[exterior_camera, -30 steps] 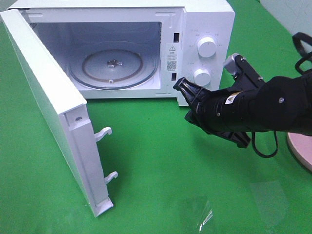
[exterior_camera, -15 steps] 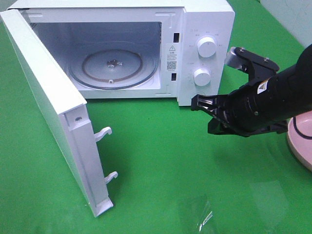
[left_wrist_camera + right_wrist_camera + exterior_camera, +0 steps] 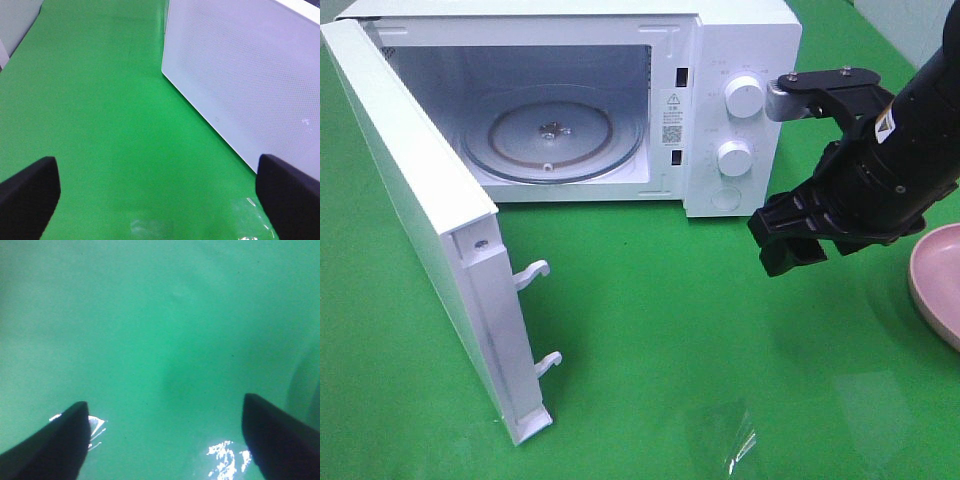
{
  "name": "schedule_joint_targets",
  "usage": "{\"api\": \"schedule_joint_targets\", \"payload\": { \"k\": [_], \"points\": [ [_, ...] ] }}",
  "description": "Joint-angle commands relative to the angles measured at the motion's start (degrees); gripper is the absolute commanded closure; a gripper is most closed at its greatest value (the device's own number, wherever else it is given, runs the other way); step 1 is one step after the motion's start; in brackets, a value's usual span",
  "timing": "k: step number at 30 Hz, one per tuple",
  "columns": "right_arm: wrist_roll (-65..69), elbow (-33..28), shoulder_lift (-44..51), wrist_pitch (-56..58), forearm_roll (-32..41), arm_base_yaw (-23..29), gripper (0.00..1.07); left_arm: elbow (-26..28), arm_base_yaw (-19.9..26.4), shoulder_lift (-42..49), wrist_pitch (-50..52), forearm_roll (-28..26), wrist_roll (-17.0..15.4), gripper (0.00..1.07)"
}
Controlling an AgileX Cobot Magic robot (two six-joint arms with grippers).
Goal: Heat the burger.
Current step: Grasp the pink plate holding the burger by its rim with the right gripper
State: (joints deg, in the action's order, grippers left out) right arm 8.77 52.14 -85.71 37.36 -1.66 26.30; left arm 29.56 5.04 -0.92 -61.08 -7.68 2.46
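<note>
step: fetch burger | right end effector [image 3: 792, 245] wide, empty; left end effector [image 3: 156, 164] wide, empty | burger out of view, so you steer toward the pink plate [image 3: 938, 280], clearing the microwave [image 3: 740, 60] dials

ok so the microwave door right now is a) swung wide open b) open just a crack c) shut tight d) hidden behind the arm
a: in the exterior high view the microwave door stands swung far out from the cavity, and the glass turntable inside shows in full.
</note>
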Motion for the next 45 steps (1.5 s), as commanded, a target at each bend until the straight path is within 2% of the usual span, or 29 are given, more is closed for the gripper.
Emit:
{"api": "schedule_joint_targets", "payload": {
  "k": [1,2,8,14,16,24,31,45],
  "points": [
    [-3.7,0.9,0.6,1.9,-0.7,-0.3,0.11,0.0,-0.2,0.2,-0.3,0.2,-0.2,0.08],
    [-4.4,1.1,0.6,3.0,-1.2,-0.3,0.07,0.0,-0.2,0.2,-0.3,0.2,-0.2,0.08],
    [-4.8,1.2,0.5,6.3,-3.0,-1.5,0.09,0.0,-0.2,0.2,-0.3,0.2,-0.2,0.08],
    [-5.0,1.2,0.5,9.8,-5.0,-7.4,0.1,0.0,-0.2,0.2,-0.3,0.2,-0.2,0.08],
    [-5.3,1.2,0.5,10.3,-6.1,-11.0,0.11,0.0,-0.2,0.2,-0.3,0.2,-0.2,0.08],
    [-5.3,1.1,0.1,9.7,-7.4,-18.2,0.13,0.0,-0.2,0.2,-0.3,0.2,-0.2,0.08],
    [-5.3,1.1,-1.3,9.5,-7.8,-20.3,0.14,0.0,-0.2,0.2,-0.3,0.2,-0.2,0.08],
    [-5.5,1.1,-8.0,7.7,-8.3,-21.0,0.17,0.0,-0.2,0.2,-0.3,0.2,-0.2,0.08]
  ]
}}
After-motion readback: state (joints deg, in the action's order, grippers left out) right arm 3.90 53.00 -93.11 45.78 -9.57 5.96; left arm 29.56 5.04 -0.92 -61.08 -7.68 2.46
